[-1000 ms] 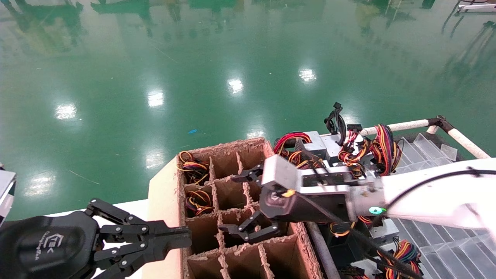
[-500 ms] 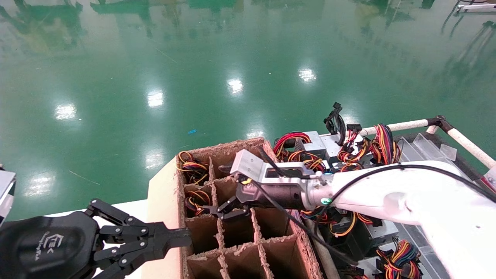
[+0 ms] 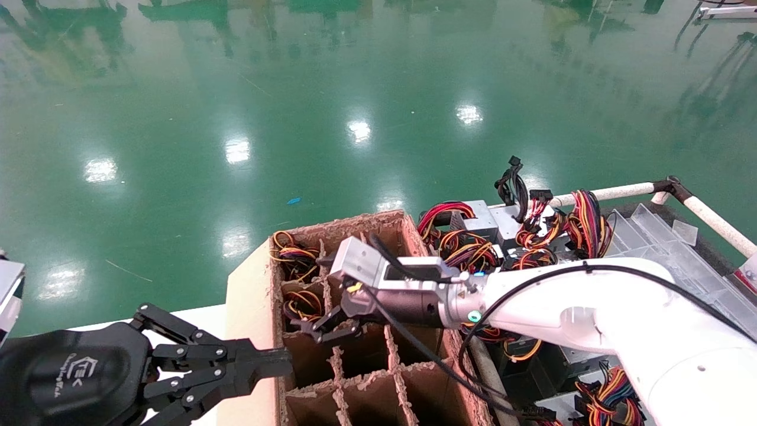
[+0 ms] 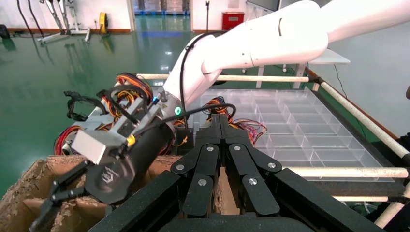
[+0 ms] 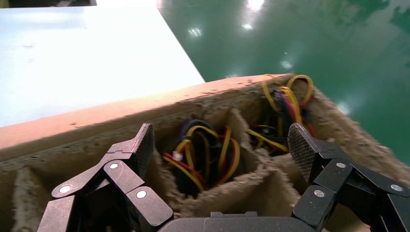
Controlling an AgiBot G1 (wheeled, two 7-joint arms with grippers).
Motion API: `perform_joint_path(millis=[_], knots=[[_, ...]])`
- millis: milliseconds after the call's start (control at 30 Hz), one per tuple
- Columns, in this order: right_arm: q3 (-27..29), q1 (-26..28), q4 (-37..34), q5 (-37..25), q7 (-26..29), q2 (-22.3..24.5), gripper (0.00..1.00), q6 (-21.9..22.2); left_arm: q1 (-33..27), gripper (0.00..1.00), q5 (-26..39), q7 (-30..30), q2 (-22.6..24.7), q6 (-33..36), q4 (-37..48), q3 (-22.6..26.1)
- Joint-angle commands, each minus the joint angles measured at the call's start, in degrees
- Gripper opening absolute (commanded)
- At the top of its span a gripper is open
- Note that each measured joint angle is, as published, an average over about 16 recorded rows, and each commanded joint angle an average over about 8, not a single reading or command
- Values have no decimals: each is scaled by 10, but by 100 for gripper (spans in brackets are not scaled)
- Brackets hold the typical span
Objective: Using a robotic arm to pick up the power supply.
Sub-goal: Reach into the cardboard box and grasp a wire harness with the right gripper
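Our right pincer (image 3: pixel 324 329) hangs over the divided carton (image 3: pixel 254 307) with its fingers (image 5: pixel 302 150) spread apart and nothing between them, so no pick has been made yet. The power supply (image 5: pixel 205 154) nearest it sits down in a cell, only its wires showing. Lowering, closing and lifting are all left, we judge. Our left pincer (image 3: pixel 269 362) rests closed at the carton's left side.
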Motion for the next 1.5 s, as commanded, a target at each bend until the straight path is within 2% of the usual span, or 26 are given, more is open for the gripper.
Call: perform_joint_path(millis=[33,100,167,733,1133,1500], knots=[[-10,-5,10,6,6,0,13,3,0,100,0,0,0,0,0,0],[-21,-9,18,13,12,-1,3,8,0,100,0,0,0,0,0,0],[-33,-11,26,20,17,-1,0,15,0,100,0,0,0,0,0,0],[-124,-15,56,87,36,1,0,71,0,100,0,0,0,0,0,0],[-167,-17,46,134,33,2,0,87,0,100,0,0,0,0,0,0],[-194,-13,32,170,29,3,0,85,0,100,0,0,0,0,0,0]])
